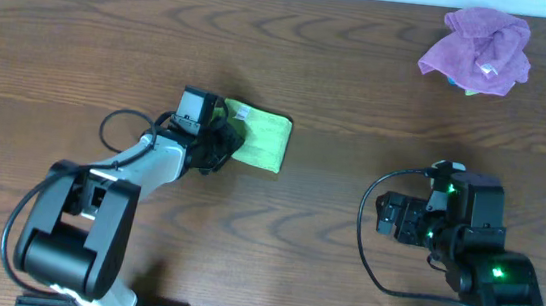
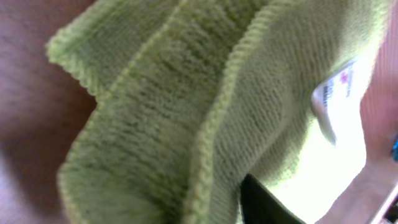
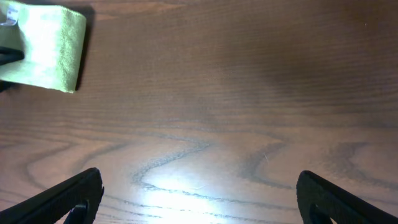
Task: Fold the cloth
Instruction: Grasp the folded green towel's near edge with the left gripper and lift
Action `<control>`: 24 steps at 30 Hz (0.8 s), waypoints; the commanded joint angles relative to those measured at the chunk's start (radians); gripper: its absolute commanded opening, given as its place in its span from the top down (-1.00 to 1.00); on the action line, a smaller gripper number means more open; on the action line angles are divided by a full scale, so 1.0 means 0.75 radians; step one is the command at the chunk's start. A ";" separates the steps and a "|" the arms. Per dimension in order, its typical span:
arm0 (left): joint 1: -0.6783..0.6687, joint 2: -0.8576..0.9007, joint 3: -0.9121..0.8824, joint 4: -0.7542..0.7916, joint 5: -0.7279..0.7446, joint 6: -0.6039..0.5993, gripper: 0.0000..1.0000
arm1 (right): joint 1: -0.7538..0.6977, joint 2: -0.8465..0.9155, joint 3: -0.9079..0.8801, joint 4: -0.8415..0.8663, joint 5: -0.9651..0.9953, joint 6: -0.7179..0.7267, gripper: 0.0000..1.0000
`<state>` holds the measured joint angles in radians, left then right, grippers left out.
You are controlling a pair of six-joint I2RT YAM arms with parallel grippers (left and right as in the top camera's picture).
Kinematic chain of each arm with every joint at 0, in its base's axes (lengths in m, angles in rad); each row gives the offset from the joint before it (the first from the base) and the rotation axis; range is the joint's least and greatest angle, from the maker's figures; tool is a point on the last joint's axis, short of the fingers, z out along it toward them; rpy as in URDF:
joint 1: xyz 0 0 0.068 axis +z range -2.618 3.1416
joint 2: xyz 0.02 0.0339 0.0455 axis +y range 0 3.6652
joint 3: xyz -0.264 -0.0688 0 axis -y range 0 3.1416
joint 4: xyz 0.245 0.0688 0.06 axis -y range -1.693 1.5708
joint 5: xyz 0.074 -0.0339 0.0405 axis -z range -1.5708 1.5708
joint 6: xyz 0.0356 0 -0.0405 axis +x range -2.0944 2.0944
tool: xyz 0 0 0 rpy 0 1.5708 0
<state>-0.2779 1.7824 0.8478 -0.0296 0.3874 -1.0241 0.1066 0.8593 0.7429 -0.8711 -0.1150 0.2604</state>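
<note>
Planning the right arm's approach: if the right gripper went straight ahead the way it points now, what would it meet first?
Probably only the bare table: the right gripper, jaws open, faces plain wood. The green cloth lies off that line, upper left in the right wrist view, though depth is unclear.

1. A dark, grained wooden table (image 1: 358, 101) fills the overhead frame.
2. A folded green cloth (image 1: 266, 138) lies flat just left of centre.
3. A crumpled purple cloth (image 1: 479, 47) sits at upper right, perhaps covering something smaller.
</note>
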 commanded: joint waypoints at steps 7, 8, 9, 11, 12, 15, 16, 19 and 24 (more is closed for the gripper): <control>-0.006 0.082 -0.013 0.084 -0.002 0.314 0.88 | -0.012 -0.003 -0.008 -0.001 0.009 0.021 -0.99; -0.006 0.082 -0.013 0.094 -0.002 0.351 0.88 | -0.012 -0.003 -0.008 -0.001 0.009 0.021 -0.98; -0.006 0.082 -0.013 0.108 0.002 0.388 0.89 | -0.012 -0.003 -0.008 -0.001 0.009 0.021 -0.99; -0.004 0.081 -0.013 0.126 0.010 0.437 0.89 | -0.012 -0.003 -0.008 -0.001 0.009 0.021 -0.99; -0.001 0.077 -0.010 0.127 0.011 0.456 0.88 | -0.012 -0.003 -0.008 -0.001 0.009 0.021 -0.99; 0.016 0.054 0.013 0.126 0.061 0.537 0.88 | -0.012 -0.003 -0.008 -0.001 0.009 0.021 -0.99; 0.023 0.042 0.027 0.125 0.075 0.566 0.88 | -0.012 -0.003 -0.008 -0.001 0.009 0.021 -0.98; 0.049 -0.017 0.086 0.068 0.077 0.610 0.88 | -0.012 -0.003 -0.008 -0.001 0.009 0.021 -0.99; 0.103 -0.104 0.253 -0.134 -0.023 0.704 0.88 | -0.012 -0.003 -0.008 -0.001 0.009 0.021 -0.99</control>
<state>-0.2264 1.7630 0.9527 -0.0952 0.4255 -0.5743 0.1066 0.8593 0.7429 -0.8715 -0.1146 0.2630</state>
